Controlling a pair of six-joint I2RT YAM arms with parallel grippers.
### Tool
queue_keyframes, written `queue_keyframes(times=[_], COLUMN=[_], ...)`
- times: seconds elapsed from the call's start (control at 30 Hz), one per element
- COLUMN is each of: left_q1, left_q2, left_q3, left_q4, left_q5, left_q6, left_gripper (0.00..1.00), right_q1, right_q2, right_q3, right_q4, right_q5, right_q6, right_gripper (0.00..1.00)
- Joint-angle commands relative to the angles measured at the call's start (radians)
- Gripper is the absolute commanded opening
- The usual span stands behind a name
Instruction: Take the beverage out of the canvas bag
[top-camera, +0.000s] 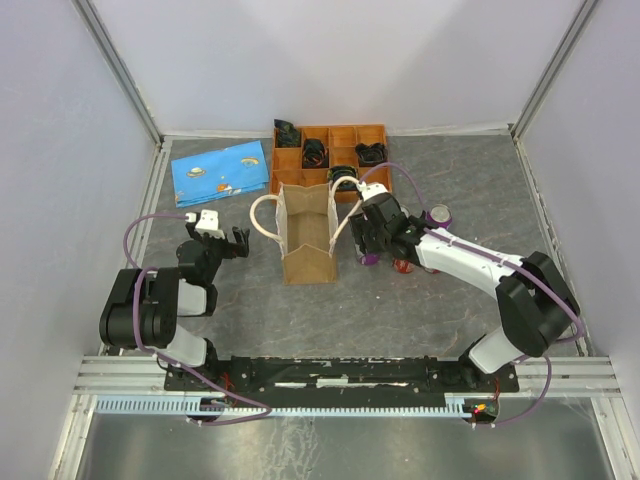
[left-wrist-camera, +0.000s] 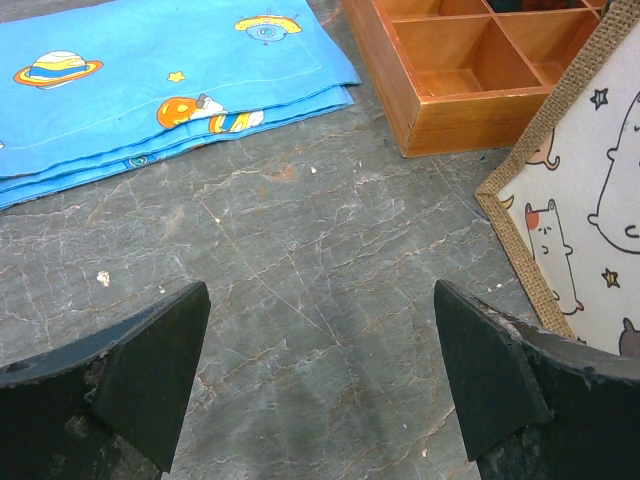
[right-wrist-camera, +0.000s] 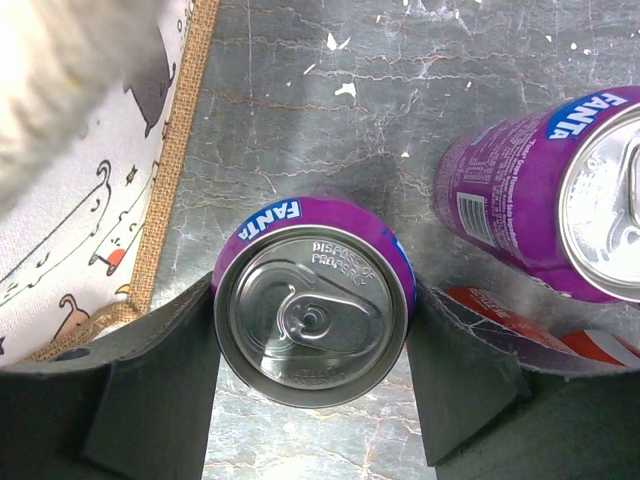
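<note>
Right wrist view: the purple Fanta can (right-wrist-camera: 312, 300) is upright, out of the canvas bag (right-wrist-camera: 90, 210) and just beside it toward the surface's (right-wrist-camera: 300, 100) right edge, grasped on both sides by the right jaws. A second Fanta can (right-wrist-camera: 540, 190) is near. The left jaws are spread wide, released, over bare surface.

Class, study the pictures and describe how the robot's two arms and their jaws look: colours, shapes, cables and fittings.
Both the left arm and the right arm pair bulky black joint housings with smooth white links. A thin lilac cable loops along each. A small white block sits on the left wrist. The jaws are matte dark grey wedges, scuffed at the edges.
</note>
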Motion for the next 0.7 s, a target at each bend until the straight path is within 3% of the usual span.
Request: queue_keyframes(times=[0.0,0.2,0.5,0.67], left_q1=[0.004,0.004,0.004,0.005], left_q2=[-0.004,-0.004,-0.004,-0.004], left_q3=[-0.003,-0.003,-0.003,-0.003], left_q4=[0.055,0.056,0.056,0.057], left_q5=[0.013,0.012,0.013,0.013], left_q6=[0.049,0.049,0.049,0.049], left_gripper=[0.99,0.99,0.99,0.99], right_q1=[-0.001,-0.001,0.006,0.004], right_q2=[-0.058,-0.136,-0.258,-0.355], right_q3=[0.031,0.049,0.082,0.07], right_q4=[0.007,-0.035,-0.071,-0.059], right_q5=[0.033,0.063,0.075,0.198], right_q6=[-0.006,-0.047,-0.082,-0.111], right_gripper=[0.74,0.88,0.9,0.99])
